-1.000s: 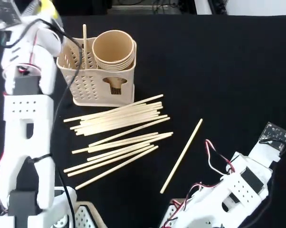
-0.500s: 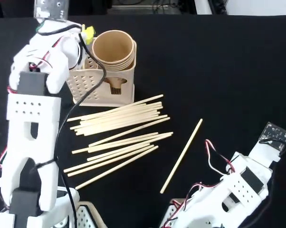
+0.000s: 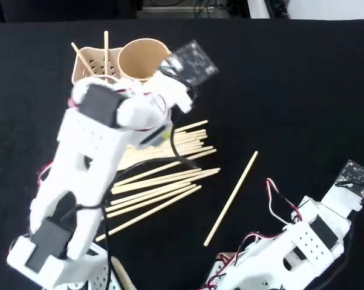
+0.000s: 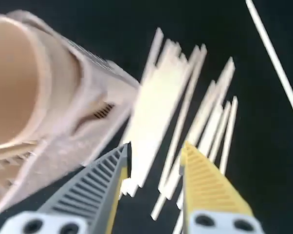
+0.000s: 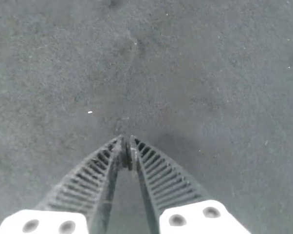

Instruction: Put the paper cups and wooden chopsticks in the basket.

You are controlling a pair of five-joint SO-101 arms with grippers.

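At the far left, a beige perforated plastic basket (image 3: 90,63) holds a stack of tan paper cups (image 3: 139,57) and two standing wooden chopsticks (image 3: 106,45). Just nearer, the left hand (image 4: 155,146), fingers apart, hangs over the pile of loose wooden chopsticks (image 3: 170,179). A lone chopstick (image 3: 231,198) lies to the pile's right. At the near right, the right hand (image 5: 125,141), fingers together, hovers over the black tabletop (image 3: 303,90).

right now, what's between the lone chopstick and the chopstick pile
Nothing: in the high view, only bare black table separates the lone chopstick from the chopstick pile.
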